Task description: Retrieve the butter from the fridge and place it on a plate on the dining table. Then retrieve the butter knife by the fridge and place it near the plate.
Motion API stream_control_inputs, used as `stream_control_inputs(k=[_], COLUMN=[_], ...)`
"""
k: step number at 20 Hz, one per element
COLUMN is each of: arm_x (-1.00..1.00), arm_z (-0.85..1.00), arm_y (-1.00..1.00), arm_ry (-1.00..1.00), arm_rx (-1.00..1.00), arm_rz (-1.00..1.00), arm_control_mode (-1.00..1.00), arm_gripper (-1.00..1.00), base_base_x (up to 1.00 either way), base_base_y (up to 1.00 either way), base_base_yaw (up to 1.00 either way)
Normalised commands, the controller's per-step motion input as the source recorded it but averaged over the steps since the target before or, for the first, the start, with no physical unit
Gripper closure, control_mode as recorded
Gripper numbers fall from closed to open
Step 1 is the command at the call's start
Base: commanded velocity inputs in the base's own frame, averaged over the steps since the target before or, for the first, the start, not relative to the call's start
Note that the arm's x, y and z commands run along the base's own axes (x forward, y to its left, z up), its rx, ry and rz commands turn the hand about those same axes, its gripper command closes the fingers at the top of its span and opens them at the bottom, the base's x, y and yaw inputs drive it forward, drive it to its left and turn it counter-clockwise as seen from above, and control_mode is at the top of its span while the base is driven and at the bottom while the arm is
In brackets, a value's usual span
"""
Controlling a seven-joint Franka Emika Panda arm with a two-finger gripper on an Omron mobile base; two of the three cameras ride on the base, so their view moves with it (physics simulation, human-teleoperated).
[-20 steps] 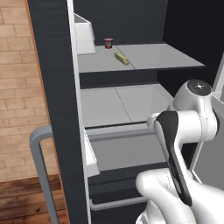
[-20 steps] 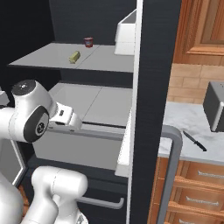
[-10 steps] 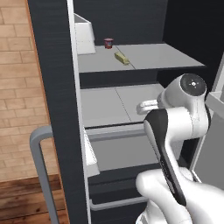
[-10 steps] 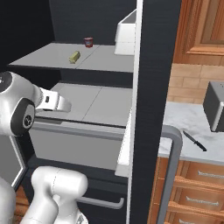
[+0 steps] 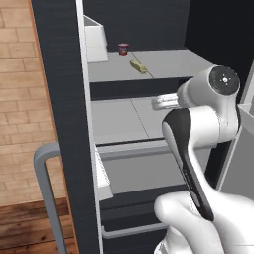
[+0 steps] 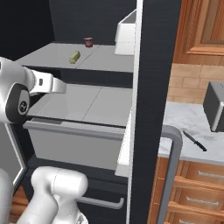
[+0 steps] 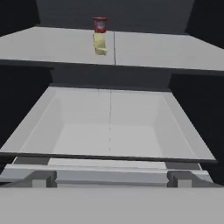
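Note:
The black fridge (image 6: 155,87) stands open with its grey shelves showing. On the upper shelf lies the butter (image 5: 138,65) (image 6: 75,57) (image 7: 100,44), a small pale yellow stick. My gripper (image 7: 113,179) is open and empty, its fingertips (image 7: 43,178) wide apart. It hovers over the pulled-out grey drawer (image 7: 109,131), lower than the butter and well short of it. The hand (image 6: 48,84) reaches in from the fridge's front. On the marble counter right of the fridge lies the dark butter knife (image 6: 194,141). The plate and the dining table are out of view.
A small red-lidded jar (image 7: 99,24) (image 5: 123,48) stands just behind the butter. A white box (image 5: 95,42) sits on the inside of the fridge door. The open door's edge and grey bar handle (image 6: 173,175) flank the opening. A grey appliance (image 6: 216,107) stands on the counter.
The arm has lifted and the hand has risen from the drawer's front towards the shelves. The gripper has stayed open. Butter, jar and knife have not moved.

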Motion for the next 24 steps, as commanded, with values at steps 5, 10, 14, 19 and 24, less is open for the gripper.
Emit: stream_control_inputs(k=[5, 10, 14, 19, 24], arm_x=[0.22, 0.40, 0.71, 0.92, 0.83], arm_z=[0.48, 0.37, 0.26, 0.09, 0.00], arm_y=[0.00, 0.00, 0.00, 0.00, 0.14], arm_ry=[-0.08, -0.01, 0.01, 0.16, 0.09], arm_rx=[0.01, 0.01, 0.00, 0.06, 0.00], arm_rz=[0.07, 0.05, 0.00, 0.00, 0.00], arm_control_mode=[-1.00, -1.00, -1.00, -1.00, -1.00], arm_gripper=[-1.00, -1.00, -1.00, -1.00, -1.00], base_base_x=[0.00, 0.00, 0.00, 0.00, 0.00], base_base_y=[0.00, 0.00, 0.00, 0.00, 0.00], base_base_yaw=[0.00, 0.00, 0.00, 0.00, 0.00])
